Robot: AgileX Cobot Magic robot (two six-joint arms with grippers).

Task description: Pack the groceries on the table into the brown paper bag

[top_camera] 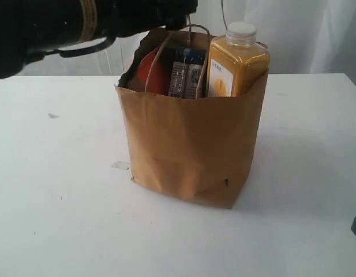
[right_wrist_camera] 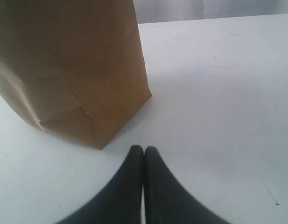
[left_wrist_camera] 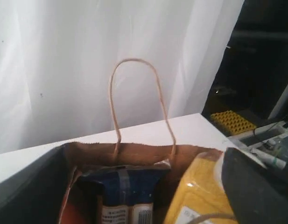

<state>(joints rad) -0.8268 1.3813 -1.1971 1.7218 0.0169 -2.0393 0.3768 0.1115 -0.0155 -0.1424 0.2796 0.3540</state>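
Over the bag mouth, L gripper (left_wrist_camera: 144,186) hangs spread wide, empty. Below it: brown paper bag (top_camera: 189,144) on white worktop (top_camera: 62,173), w/ yellow juice bottle (top_camera: 238,60), blue packet (top_camera: 186,72), red-orange item (top_camera: 152,72) inside. R gripper (right_wrist_camera: 144,154) clenched, empty, near bag base.

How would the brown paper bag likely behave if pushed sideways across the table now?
The brown paper bag looks creased and thin, so its wall would probably buckle before it slides. The tall juice bottle stands at one side and pokes above the rim, so the load is probably heavy and lopsided.
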